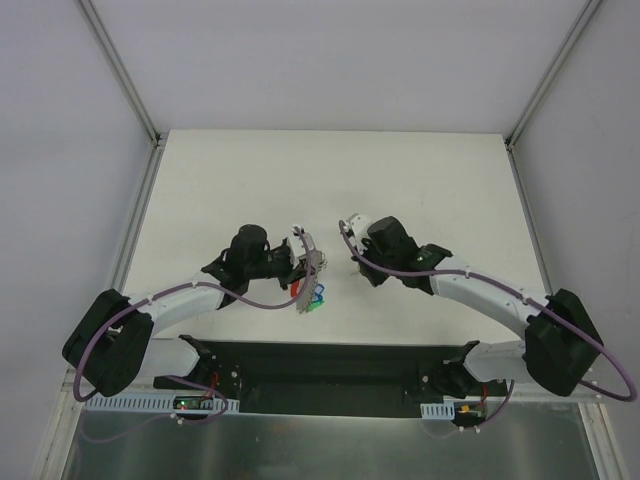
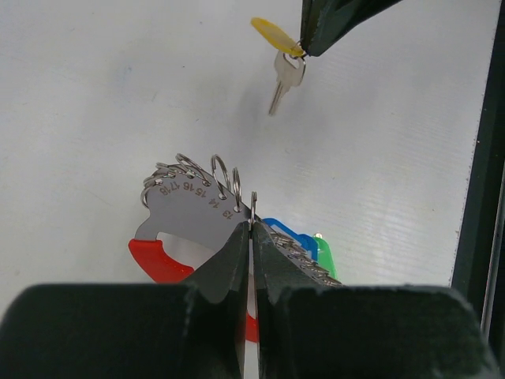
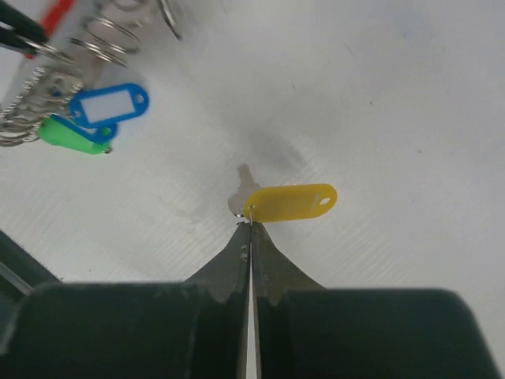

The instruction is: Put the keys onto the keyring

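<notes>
My left gripper [image 2: 252, 225] is shut on a thin metal ring [image 2: 253, 204] of the keyring, which it holds off the table. The ring sits on a grey numbered plate [image 2: 185, 207] with several more rings, joined to a red loop [image 2: 156, 260]. Blue [image 2: 290, 234] and green [image 2: 324, 255] tags hang behind my fingers. My right gripper [image 3: 250, 225] is shut on the small ring of a silver key [image 3: 242, 186] with a yellow tag [image 3: 290, 202], held above the table. The left wrist view shows this key [image 2: 284, 77] up and to the right of the keyring. The top view shows the left gripper [image 1: 306, 262] and right gripper [image 1: 346, 228] close together.
The white table [image 1: 430, 180] lies under both grippers, with grey walls and metal posts at the back corners. A dark strip [image 1: 330, 365] runs along the table's near edge between the arm bases. The blue [image 3: 106, 105] and green [image 3: 75, 133] tags also show in the right wrist view.
</notes>
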{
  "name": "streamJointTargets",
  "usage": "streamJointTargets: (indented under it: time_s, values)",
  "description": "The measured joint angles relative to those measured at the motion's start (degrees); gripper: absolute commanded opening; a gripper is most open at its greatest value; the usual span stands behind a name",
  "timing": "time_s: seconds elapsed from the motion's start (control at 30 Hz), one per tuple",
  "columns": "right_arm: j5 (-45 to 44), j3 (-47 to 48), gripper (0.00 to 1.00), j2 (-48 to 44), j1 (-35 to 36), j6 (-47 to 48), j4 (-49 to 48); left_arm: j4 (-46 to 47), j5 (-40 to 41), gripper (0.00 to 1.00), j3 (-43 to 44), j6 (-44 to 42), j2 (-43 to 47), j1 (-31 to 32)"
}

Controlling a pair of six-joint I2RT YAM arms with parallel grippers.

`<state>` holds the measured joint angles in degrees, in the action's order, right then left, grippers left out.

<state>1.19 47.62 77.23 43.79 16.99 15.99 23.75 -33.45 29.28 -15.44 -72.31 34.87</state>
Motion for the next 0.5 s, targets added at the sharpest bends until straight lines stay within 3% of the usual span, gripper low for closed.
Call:
streamJointTargets:
  time_s: [0.2,0.5]
  values:
    - [3.2,-1.1,0.01,-6.2,4.1,7.2,-3.0,1.9,-5.3,0.0,-2.9,-3.4,2.3,0.0]
    - [4.7,-1.2,0.01,-6.8,9.5,13.0,-3.3,3.0,-11.6,0.0,-3.2,-6.7,1.4,0.4]
